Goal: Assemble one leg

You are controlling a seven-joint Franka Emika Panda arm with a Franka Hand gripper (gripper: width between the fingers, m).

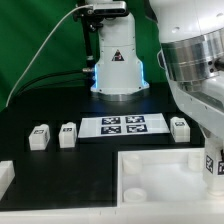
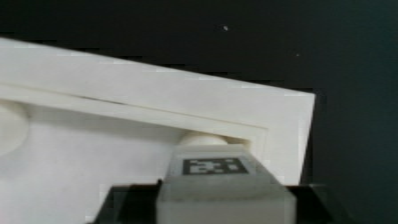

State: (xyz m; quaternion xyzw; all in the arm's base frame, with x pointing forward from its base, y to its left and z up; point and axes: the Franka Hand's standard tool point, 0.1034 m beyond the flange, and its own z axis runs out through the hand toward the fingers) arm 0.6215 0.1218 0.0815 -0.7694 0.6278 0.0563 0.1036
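In the wrist view my gripper [image 2: 215,206] is shut on a leg [image 2: 215,180], a small white block with a black-and-white tag on top. Dark fingers [image 2: 132,206] flank it on both sides. The leg's rounded end points at the raised rim of the big white tray [image 2: 125,110], near one of its corners. I cannot tell whether they touch. In the exterior view the gripper and held leg [image 1: 212,162] are at the right edge, over the tray's [image 1: 160,176] near right corner. Three more legs stand on the black table: two to the left [image 1: 38,137] [image 1: 67,134], one to the right [image 1: 180,127].
The marker board [image 1: 123,125] lies flat between the loose legs, in front of the robot base [image 1: 118,62]. Another white part [image 1: 5,180] shows at the exterior view's left edge. My arm fills the right side of that view.
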